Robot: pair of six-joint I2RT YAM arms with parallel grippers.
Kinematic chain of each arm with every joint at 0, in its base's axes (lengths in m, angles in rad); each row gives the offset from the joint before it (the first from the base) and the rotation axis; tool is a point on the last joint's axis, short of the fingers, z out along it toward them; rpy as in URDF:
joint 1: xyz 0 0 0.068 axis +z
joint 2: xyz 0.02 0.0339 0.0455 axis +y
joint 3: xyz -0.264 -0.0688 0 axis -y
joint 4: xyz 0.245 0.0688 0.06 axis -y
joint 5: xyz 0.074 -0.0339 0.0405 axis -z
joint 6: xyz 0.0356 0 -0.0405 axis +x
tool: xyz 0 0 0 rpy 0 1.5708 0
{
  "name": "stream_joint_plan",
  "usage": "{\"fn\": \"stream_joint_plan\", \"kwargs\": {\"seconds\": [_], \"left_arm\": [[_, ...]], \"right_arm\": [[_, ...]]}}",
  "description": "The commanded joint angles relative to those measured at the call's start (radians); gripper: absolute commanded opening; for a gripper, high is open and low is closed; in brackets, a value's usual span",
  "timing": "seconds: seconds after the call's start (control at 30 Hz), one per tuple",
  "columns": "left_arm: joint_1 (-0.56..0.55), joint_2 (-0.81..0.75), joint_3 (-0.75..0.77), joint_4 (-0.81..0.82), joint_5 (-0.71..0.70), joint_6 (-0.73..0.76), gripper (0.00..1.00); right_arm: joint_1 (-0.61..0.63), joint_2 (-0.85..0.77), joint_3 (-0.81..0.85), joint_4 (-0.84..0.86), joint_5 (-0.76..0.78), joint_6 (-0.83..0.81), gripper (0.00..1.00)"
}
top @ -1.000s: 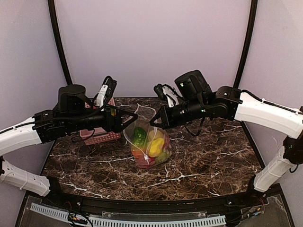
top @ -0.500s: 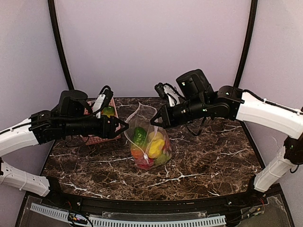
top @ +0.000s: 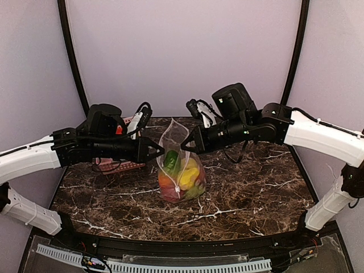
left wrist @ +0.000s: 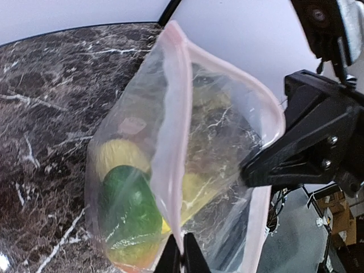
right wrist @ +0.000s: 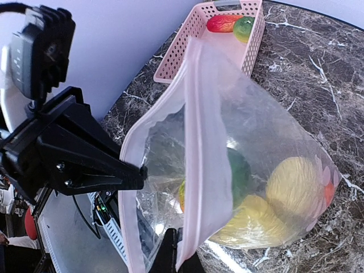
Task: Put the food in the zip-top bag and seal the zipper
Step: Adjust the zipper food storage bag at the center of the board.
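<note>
- The left jaws are pressed together on the zipper (left wrist: 170,114), nipping the pink strip on one side of the mouth; in the left wrist view the strip runs straight down into the two closed tips.
- The right jaws are likewise closed on the zipper (right wrist: 199,142), pinching the strip on the opposite side of the mouth.
- Between the two pinches the mouth of the zip-top bag (top: 179,170) gapes open, with its two pink edges bowed apart.
- The bag stands upright at the middle of the table (top: 256,187), mouth upward, and its bottom looks to rest on the marble.
- The food lies in the lower part of the bag: a green piece (top: 169,161), a yellow piece (top: 190,173) beside it and something orange-red (top: 166,182) at the bottom.
- Both wrist views show the same pieces through the clear plastic: the green one (left wrist: 128,207) and a yellow one (right wrist: 293,179).
- The left arm (top: 91,148) and the right arm (top: 250,129) reach in from either side, and their tips almost meet above the bag.
- A pink basket (right wrist: 187,40) sits on the table behind the left arm, near the bag but apart from it.
- It holds a red piece (right wrist: 223,23) and a green piece (right wrist: 244,25), side by side at its far end.
</note>
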Motion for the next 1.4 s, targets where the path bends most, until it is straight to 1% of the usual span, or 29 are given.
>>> {"fn": "stream_joint_plan", "kwargs": {"seconds": [0.0, 0.13, 0.27, 0.4, 0.5, 0.63, 0.7, 0.87, 0.93, 0.97, 1.0, 1.03, 1.07, 1.1, 1.13, 1.17, 1.2, 1.27, 1.37], "left_arm": [[-0.004, 0.033, 0.145, 0.061, 0.105, 0.014, 0.01], [-0.004, 0.045, 0.188, 0.101, 0.165, -0.019, 0.01], [-0.002, 0.039, 0.183, 0.078, 0.136, -0.019, 0.01], [0.007, 0.010, 0.127, 0.053, 0.063, -0.013, 0.01], [0.037, -0.023, 0.059, 0.060, 0.027, -0.033, 0.01], [0.085, -0.048, -0.001, 0.076, 0.056, -0.068, 0.01], [0.097, -0.046, -0.008, 0.064, 0.073, -0.068, 0.01], [0.117, -0.029, -0.019, 0.058, 0.108, -0.066, 0.06], [0.124, -0.030, -0.018, 0.057, 0.118, -0.060, 0.13], [0.128, -0.032, -0.016, 0.053, 0.125, -0.057, 0.21], [0.134, -0.037, -0.009, 0.049, 0.125, -0.046, 0.26], [0.138, -0.041, -0.005, 0.036, 0.123, -0.040, 0.38], [0.144, -0.050, 0.003, 0.028, 0.122, -0.027, 0.44], [0.148, -0.055, 0.007, 0.008, 0.112, -0.017, 0.55], [0.158, -0.065, 0.019, -0.018, 0.103, 0.000, 0.59], [0.170, -0.069, 0.026, -0.034, 0.098, 0.008, 0.67], [0.178, -0.075, 0.046, -0.069, 0.095, 0.027, 0.70], [0.204, -0.078, 0.081, -0.127, 0.096, 0.057, 0.82], [0.251, -0.061, 0.146, -0.218, 0.094, 0.111, 0.89]], "right_arm": [[0.006, -0.041, 0.013, 0.017, 0.044, 0.012, 0.00], [0.000, -0.062, 0.019, -0.007, 0.084, 0.019, 0.00], [-0.008, -0.089, 0.000, -0.005, 0.088, 0.021, 0.00], [-0.012, -0.104, -0.032, 0.005, 0.069, 0.022, 0.00], [-0.015, -0.106, -0.082, 0.032, 0.054, 0.033, 0.00], [-0.022, -0.080, -0.106, 0.061, 0.016, 0.043, 0.00], [-0.022, -0.070, -0.102, 0.066, 0.002, 0.045, 0.00], [-0.022, -0.078, -0.111, 0.081, 0.001, 0.054, 0.00], [-0.020, -0.086, -0.118, 0.093, 0.000, 0.057, 0.00], [-0.020, -0.087, -0.120, 0.096, 0.000, 0.060, 0.00], [-0.021, -0.087, -0.120, 0.098, -0.001, 0.059, 0.00], [-0.020, -0.089, -0.120, 0.099, 0.001, 0.059, 0.00], [-0.021, -0.089, -0.119, 0.098, 0.001, 0.060, 0.00], [-0.021, -0.091, -0.118, 0.096, 0.001, 0.059, 0.00], [-0.021, -0.093, -0.116, 0.093, 0.002, 0.058, 0.00], [-0.020, -0.094, -0.115, 0.091, 0.006, 0.058, 0.00], [-0.022, -0.096, -0.115, 0.090, 0.008, 0.057, 0.00], [-0.020, -0.100, -0.116, 0.089, 0.013, 0.056, 0.00], [-0.021, -0.104, -0.117, 0.090, 0.019, 0.053, 0.00]]}}
